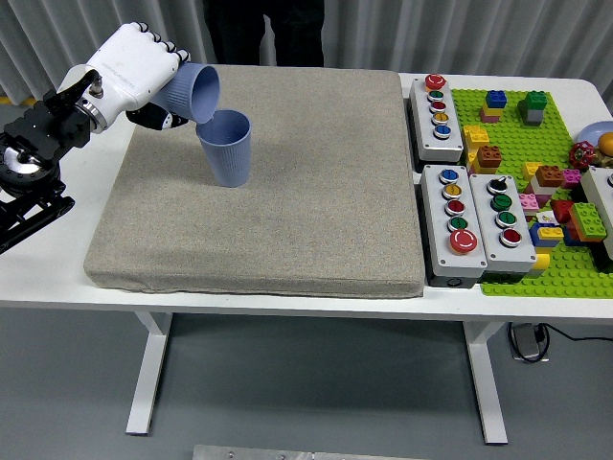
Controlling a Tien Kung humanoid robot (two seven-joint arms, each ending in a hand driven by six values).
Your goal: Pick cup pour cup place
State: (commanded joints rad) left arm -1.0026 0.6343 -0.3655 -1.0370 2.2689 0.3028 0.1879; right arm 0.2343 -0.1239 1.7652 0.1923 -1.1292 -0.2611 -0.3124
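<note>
My left hand (144, 77), white with black fingertips, is shut on a blue ribbed cup (196, 91) that lies tipped on its side, mouth facing right. Its lower lip hangs just over the rim of a second blue cup (225, 147). That second cup stands upright on the grey mat (287, 211), toward its back left. I see no stream between the two cups. The right hand is out of the picture.
At least three grey button boxes (436, 120) (474, 225) sit right of the mat. A green baseplate (536, 172) with several loose bricks fills the right side. A person in dark clothes (263, 29) stands at the far edge.
</note>
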